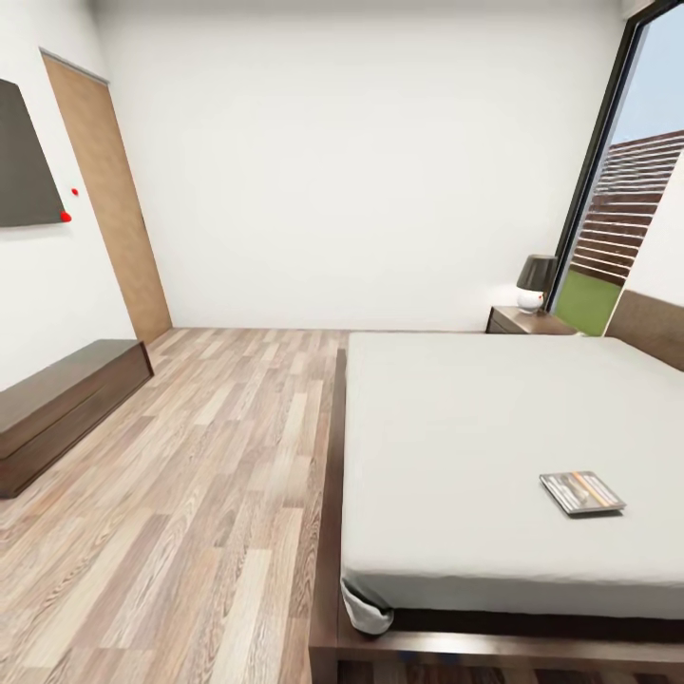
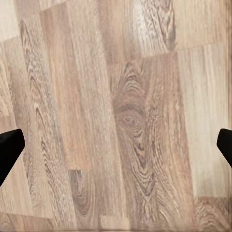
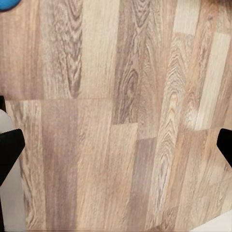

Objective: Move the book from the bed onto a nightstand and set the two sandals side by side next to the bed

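White walls and a brown wood floor are what we see from the head view, with a light door at the far left corner. We see the big bed on the right side, and the book lies flat on the mattress near the close edge. 1 nightstand stands past the far side of the bed, by the window, with a lamp on top. A long low cabinet sits along the left wall. Our left gripper is spread wide over bare floor and holds nothing. Our right gripper is spread wide too, and a bit of bright blue peeks in at a corner, maybe 1 sandal, but we cannot be sure. We think the book could slide away if we push on it, because it is thin and flat. The nightstand is far from the book, and the lamp could get bumped when we set the book down.
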